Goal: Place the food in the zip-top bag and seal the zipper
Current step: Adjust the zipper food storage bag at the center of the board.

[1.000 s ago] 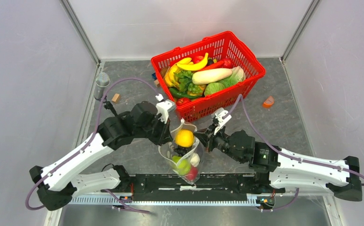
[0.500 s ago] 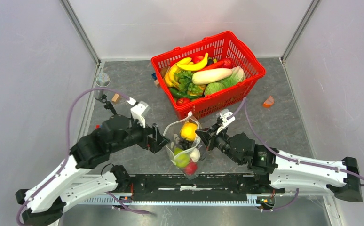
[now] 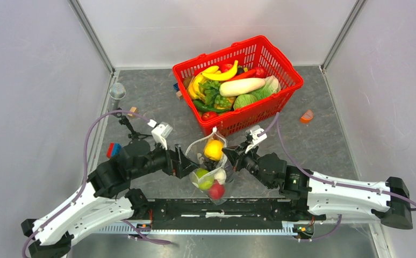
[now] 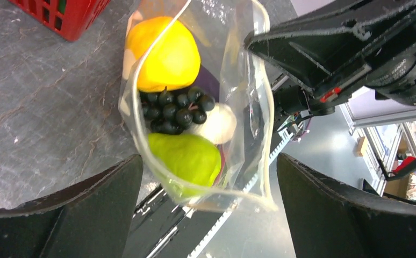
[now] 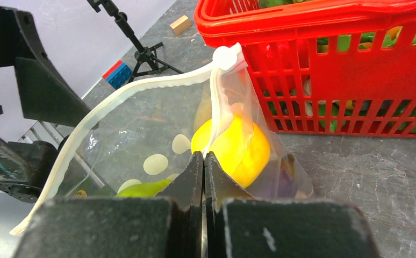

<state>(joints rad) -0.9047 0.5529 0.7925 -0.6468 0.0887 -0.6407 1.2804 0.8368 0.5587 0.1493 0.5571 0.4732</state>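
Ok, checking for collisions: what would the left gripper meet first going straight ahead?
Most likely the zip-top bag, by the green pear: it sits ahead of the open fingers of the left gripper; depth unclear.

We can read no words or numbers anywhere. Faint print on the black motor housing (image 4: 396, 67), upper right, is too small.

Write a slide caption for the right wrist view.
Right hand pinching the dotted bag, yellow fruit inside, red basket behind.
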